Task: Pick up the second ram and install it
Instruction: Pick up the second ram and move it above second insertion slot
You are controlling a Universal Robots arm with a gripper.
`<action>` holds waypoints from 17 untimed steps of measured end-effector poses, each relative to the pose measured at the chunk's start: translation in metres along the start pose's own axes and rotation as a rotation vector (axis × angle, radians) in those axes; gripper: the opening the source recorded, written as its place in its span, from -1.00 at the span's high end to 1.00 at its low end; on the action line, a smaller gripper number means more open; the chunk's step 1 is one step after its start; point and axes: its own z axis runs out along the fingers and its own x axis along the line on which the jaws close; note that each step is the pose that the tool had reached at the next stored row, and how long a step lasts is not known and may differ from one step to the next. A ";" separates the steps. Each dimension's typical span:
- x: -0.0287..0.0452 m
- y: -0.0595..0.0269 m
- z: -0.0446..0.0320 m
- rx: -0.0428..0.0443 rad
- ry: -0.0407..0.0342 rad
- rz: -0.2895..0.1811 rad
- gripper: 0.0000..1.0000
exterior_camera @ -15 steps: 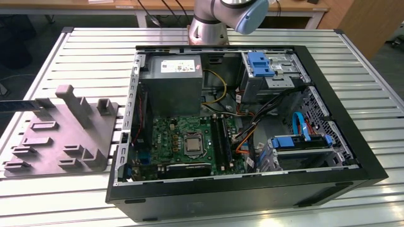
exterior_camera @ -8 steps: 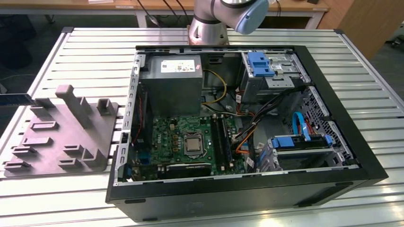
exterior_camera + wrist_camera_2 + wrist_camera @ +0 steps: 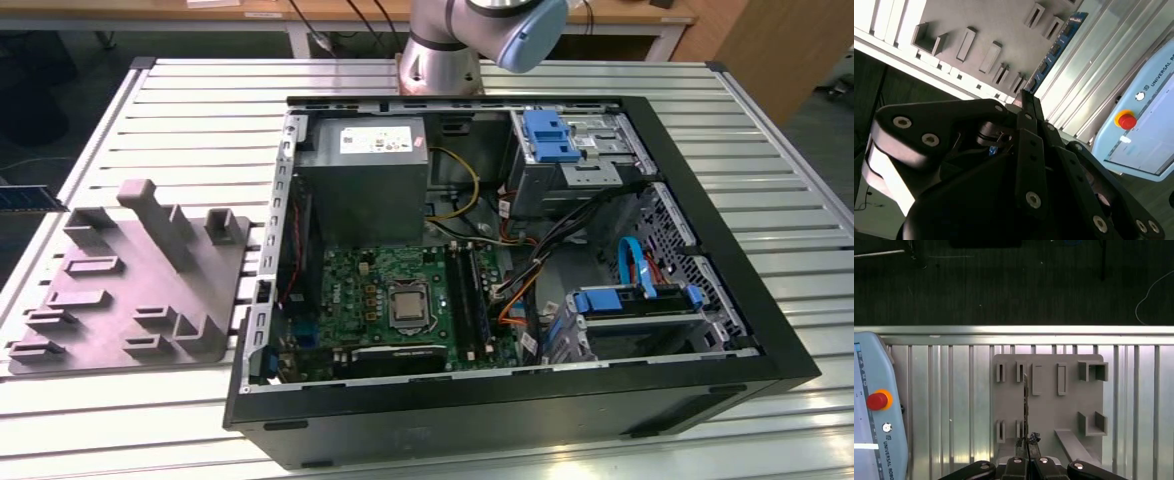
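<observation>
The pincer is clamped on the ram. In the first wrist view its two black fingers are pressed together with the stick between them, seen edge-on as a thin dark line crossing the grey block. In the second wrist view the pincer grips one end of the ram, which runs away from the tips as a narrow blue strip with a row of dark chips. There it appears along the edge of the block where that meets the slatted surface.

In the exterior view the ram pokes in at the exterior view's left edge. It is apart from the block and well apart from the open case (whether it touches anything beneath cannot be told). The block stands on the surface just beside the case, towards the exterior view's left. Inside the case lie the green board and, beyond it, the grey power supply. The arm rises behind the case.

A pale blue pendant with a red button lies on the surface near the block, and the second wrist view shows the pendant too.
</observation>
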 end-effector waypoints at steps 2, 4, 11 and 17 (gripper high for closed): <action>-0.0001 0.0000 0.0001 0.0002 -0.0001 0.000 0.77; 0.0000 0.0000 -0.0001 0.0000 0.0001 0.000 0.77; -0.0001 -0.0058 -0.0001 -0.0002 0.0002 0.000 0.77; -0.0003 -0.0170 0.0003 0.0000 0.0000 0.000 0.77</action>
